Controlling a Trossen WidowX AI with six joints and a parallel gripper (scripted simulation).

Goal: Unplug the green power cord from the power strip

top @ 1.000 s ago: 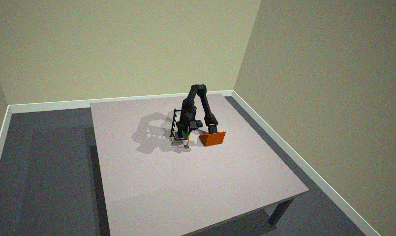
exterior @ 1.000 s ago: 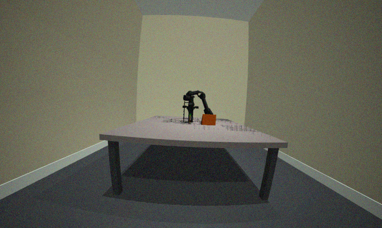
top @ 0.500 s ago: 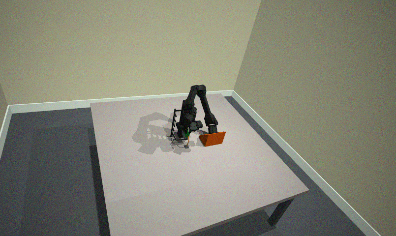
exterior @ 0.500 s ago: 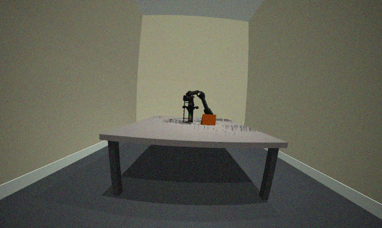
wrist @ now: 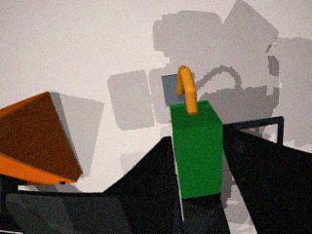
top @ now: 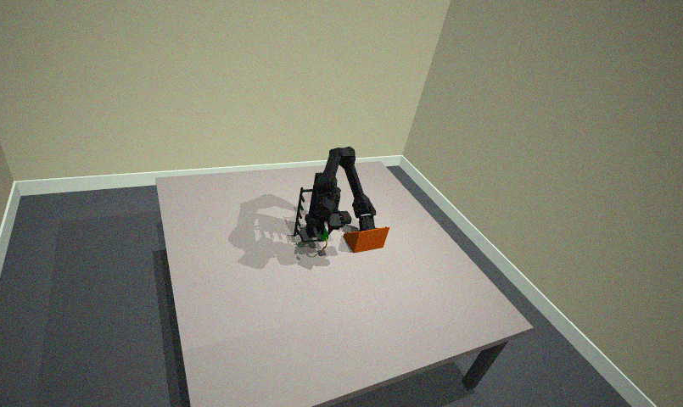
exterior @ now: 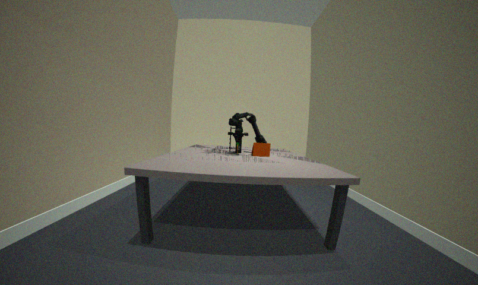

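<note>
The green plug is a green block between my gripper's two black fingers. My gripper points down and is slightly open around it. A thin light line shows between the plug and the left finger. On the right side I cannot tell whether plug and finger touch. The orange cord bends from the plug's end toward a small grey-blue square on the table. I cannot make out the power strip for certain. What lies under the plug is dark and partly hidden by the fingers.
An orange box-like object stands by the arm's base, at the left of the wrist view. A thin black upright frame stands close beside the gripper. Shadows fall across the table.
</note>
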